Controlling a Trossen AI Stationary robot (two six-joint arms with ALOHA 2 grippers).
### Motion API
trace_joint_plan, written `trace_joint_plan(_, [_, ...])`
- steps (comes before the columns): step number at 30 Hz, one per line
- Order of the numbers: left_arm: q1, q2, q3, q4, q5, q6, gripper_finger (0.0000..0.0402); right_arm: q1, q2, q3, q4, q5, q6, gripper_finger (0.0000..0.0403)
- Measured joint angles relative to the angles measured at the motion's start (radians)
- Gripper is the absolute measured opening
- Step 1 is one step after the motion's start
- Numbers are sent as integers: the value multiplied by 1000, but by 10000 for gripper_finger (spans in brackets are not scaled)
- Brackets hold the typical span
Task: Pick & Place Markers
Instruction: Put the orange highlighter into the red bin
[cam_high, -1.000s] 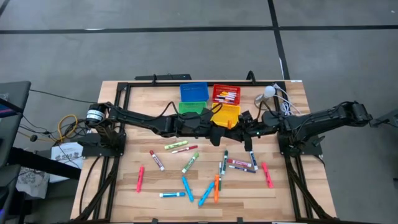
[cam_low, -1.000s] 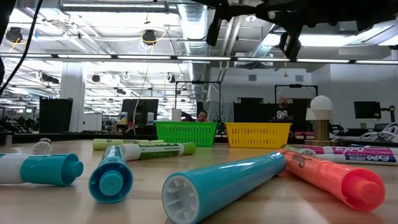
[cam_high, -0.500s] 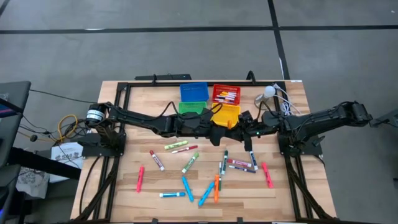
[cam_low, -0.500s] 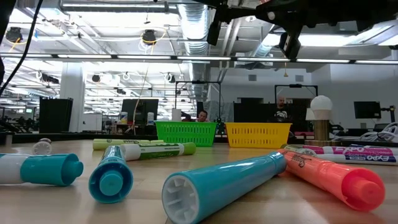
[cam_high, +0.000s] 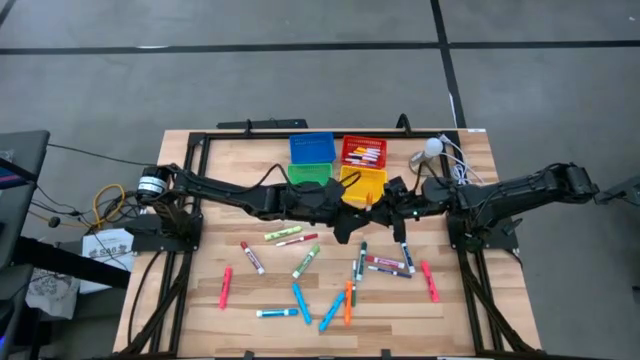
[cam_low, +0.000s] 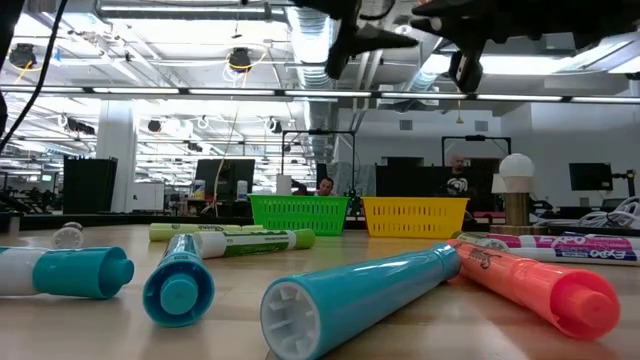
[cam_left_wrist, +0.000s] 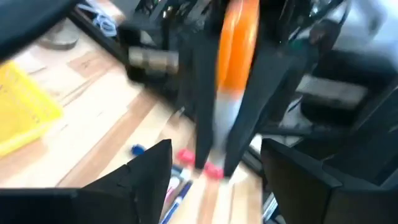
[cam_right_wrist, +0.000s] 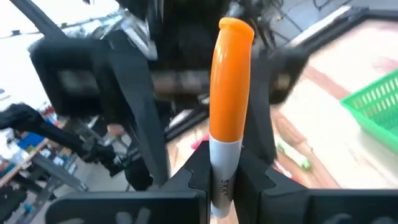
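High view: looking straight down on a wooden tabletop (cam_high: 470, 300). Meeting at frame centre, the left pincer (cam_high: 347, 226) reaching in from the left and the right pincer (cam_high: 383, 203) from the right, just below four small bins: blue (cam_high: 311, 147), red (cam_high: 364, 151), green (cam_high: 306, 172), yellow (cam_high: 362, 181). Lying scattered across the lower middle of the frame, loose markers (cam_high: 300, 262) in many colours; more lying inside the red bin.

Low view: filling the foreground, a teal marker (cam_low: 370, 290) and a coral marker (cam_low: 540, 285) lying flat on the wood; standing far behind at mid-frame, the green and yellow bins; hanging along the top edge, dark arm parts.

Left wrist view: standing wide apart and gripping nothing, the left pincer's two fingers at the bottom. Beyond them, pinching an orange marker (cam_left_wrist: 236, 50) upright at top centre, the other arm's fingers.

Right wrist view: clamping tight on the white body of that orange marker, cap pointing up at frame centre, the right pincer; behind, blurred, the left arm.
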Motion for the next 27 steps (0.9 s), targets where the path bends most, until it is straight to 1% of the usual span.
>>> trace_joint_plan(3, [-1, -48, -2, -111, -15, 20, 250, -2, -3, 0, -12, 2, 0, 25])
trace_joint_plan(5, [-1, -95, -9, -158, -58, 33, 250, -8, -13, -1, -21, -1, 0, 25])
trace_joint_plan(7, [-6, -153, -55, -177, -121, 36, 249, -16, -14, -1, -16, 0, 0, 25])
trace_joint_plan(12, [-31, -339, -215, -173, -270, 35, 247, -43, -20, -2, -54, -2, -8, 25])
trace_joint_plan(19, [-101, -601, -471, -155, -405, 60, 246, -127, -18, -2, -116, -3, -32, 25])
trace_joint_plan(22, [-128, -690, -566, -147, -427, 66, 246, -178, -18, 39, -226, -3, -67, 25])
trace_joint_plan(27, [-147, -811, -692, -127, -431, 64, 246, -268, 4, 172, -471, -2, -192, 25])
